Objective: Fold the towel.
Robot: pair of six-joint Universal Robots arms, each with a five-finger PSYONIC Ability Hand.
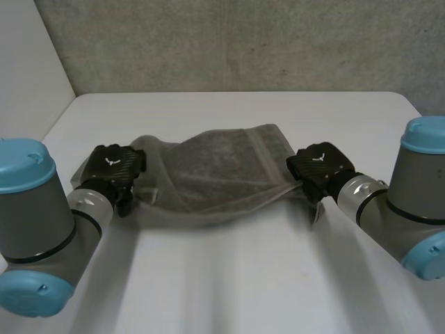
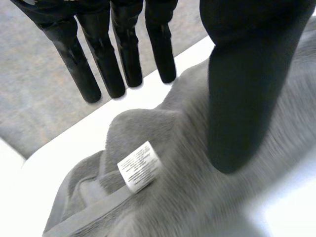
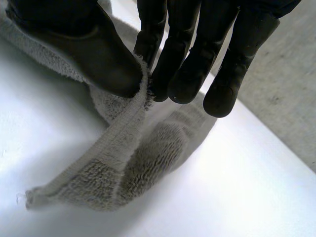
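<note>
A grey terry towel (image 1: pixel 215 174), soft-piled with a flat woven band (image 3: pixel 118 143) along its edge, is seen bunched and sagging at the middle of the white, smooth counter (image 1: pixel 243 278). At the towel's left end the left robot hand (image 1: pixel 115 167) is held with fingers (image 2: pixel 106 59) straight and spread away from the thumb (image 2: pixel 242 98), which is laid over the cloth. At the towel's right end the banded edge is pinched between thumb and fingertips of the right robot hand (image 1: pixel 321 165). A white printed label (image 2: pixel 140 165) is shown on the towel near the left thumb. Behind the towel a rough grey wall (image 1: pixel 243 42) is seen
</note>
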